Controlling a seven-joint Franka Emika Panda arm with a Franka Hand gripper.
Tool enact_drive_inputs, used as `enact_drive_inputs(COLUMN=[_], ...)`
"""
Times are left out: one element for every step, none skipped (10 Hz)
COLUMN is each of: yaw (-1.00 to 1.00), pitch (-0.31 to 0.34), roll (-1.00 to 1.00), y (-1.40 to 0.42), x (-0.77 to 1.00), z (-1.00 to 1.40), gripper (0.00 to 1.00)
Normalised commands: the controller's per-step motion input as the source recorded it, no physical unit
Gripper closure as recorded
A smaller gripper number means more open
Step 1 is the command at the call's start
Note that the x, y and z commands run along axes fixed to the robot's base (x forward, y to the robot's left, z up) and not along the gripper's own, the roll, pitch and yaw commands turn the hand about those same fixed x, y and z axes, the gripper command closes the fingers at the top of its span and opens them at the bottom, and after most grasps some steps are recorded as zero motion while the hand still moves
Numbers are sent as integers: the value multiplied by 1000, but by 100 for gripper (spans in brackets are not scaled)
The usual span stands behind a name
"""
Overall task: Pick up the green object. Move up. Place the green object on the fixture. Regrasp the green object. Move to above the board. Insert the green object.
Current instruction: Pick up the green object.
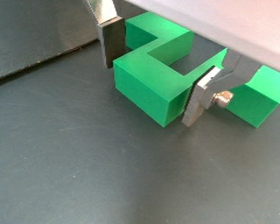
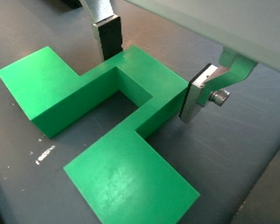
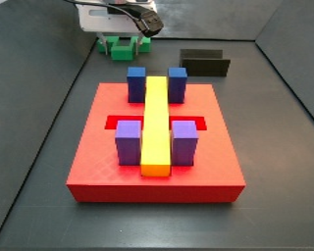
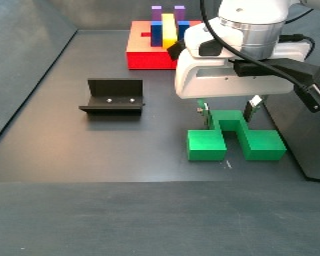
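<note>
The green object lies flat on the dark floor, a stepped bright green block with a notch in its middle. My gripper is open and straddles its middle bridge. One silver finger stands a little off the block, while the opposite finger is at its side face. In a side view the gripper hangs low over the green object. From the opposite side the hand covers only part of the green object. The black fixture stands apart and holds nothing.
The red board carries two blue blocks, two purple blocks and a long yellow bar. Enclosure walls rise close beside the green object.
</note>
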Motion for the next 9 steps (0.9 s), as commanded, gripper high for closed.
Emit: enact_drive_inputs(yaw=[-66, 0, 0, 0, 0, 0, 0, 0, 0], pitch=[0, 0, 0, 0, 0, 0, 0, 0, 0], roll=[54, 4, 0, 0, 0, 0, 0, 0, 0], y=[0, 0, 0, 0, 0, 0, 0, 0, 0], x=[0, 0, 0, 0, 0, 0, 0, 0, 0], z=[0, 0, 0, 0, 0, 0, 0, 0, 0], gripper=[0, 0, 0, 100, 100, 100, 100, 100, 100])
